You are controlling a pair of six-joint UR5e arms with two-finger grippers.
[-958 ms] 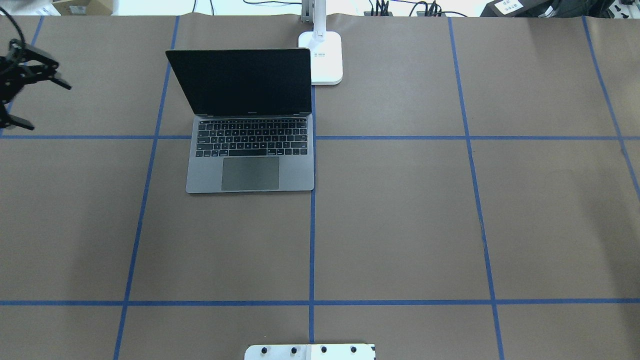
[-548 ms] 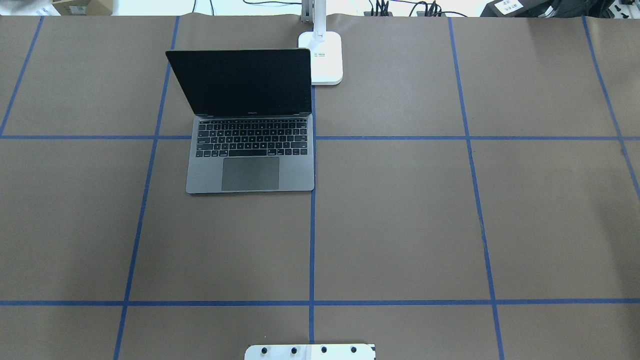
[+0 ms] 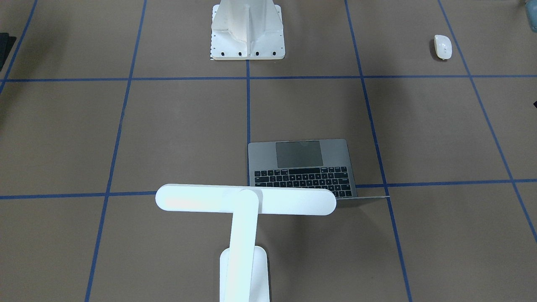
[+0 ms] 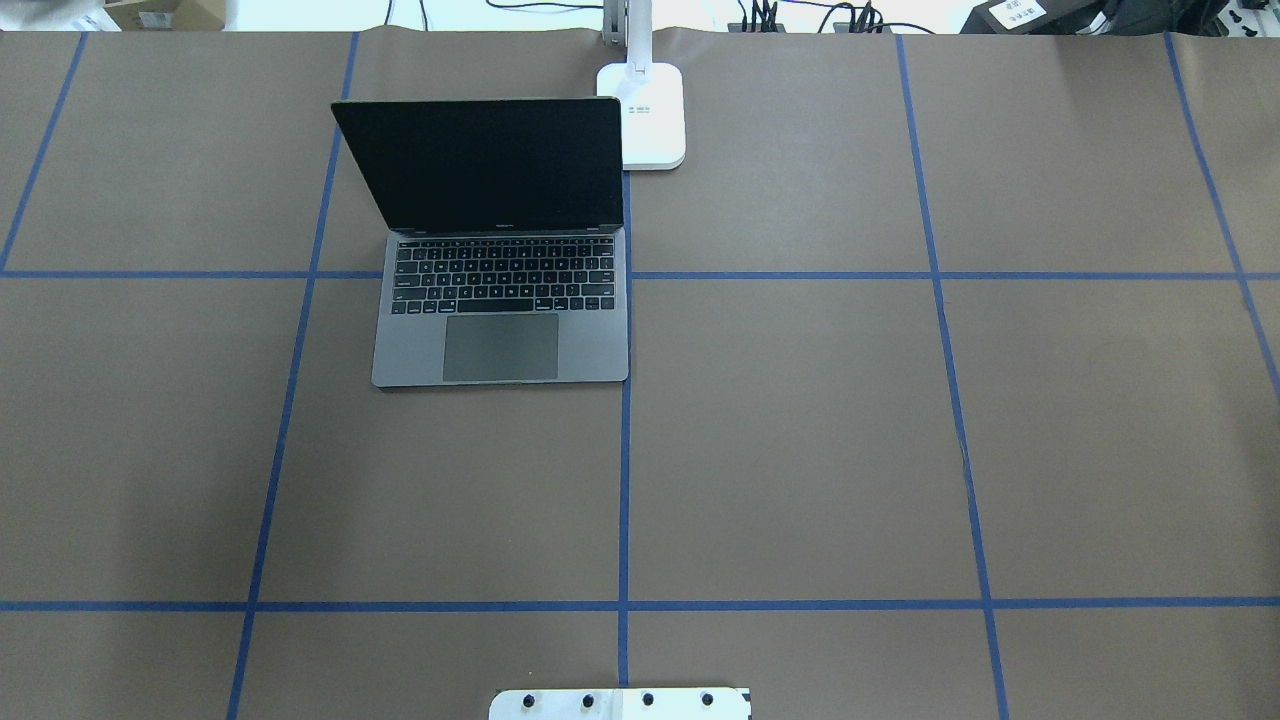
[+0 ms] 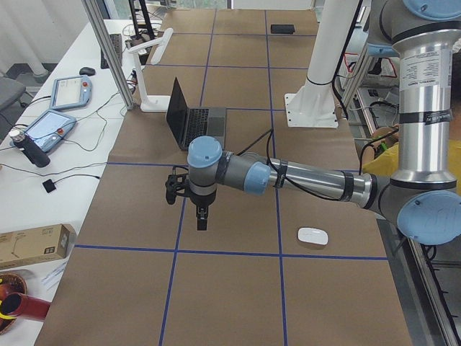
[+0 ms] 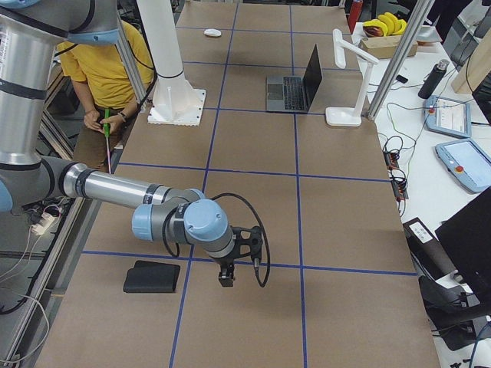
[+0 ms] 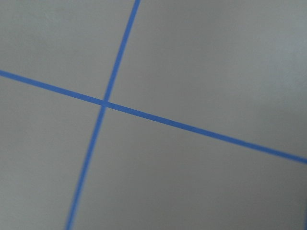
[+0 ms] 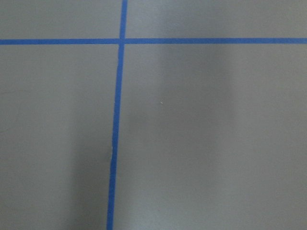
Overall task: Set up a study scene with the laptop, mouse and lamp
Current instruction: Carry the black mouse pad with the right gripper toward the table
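Laptop (image 4: 500,318) open beside lamp (image 3: 245,199); mouse (image 5: 313,236) well apart, probably next, calling for left gripper (image 5: 201,218) to reach over; jaws, this and right gripper (image 6: 225,274): wide open.

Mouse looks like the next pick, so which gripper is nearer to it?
Left. The left gripper hangs over the same end of the table as the mouse. The right gripper is at the opposite end, near the black pad.

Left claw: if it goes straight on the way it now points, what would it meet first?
Most likely just the brown table paper, near a crossing of blue tape lines. The left claw points down and its wrist view shows nothing else.
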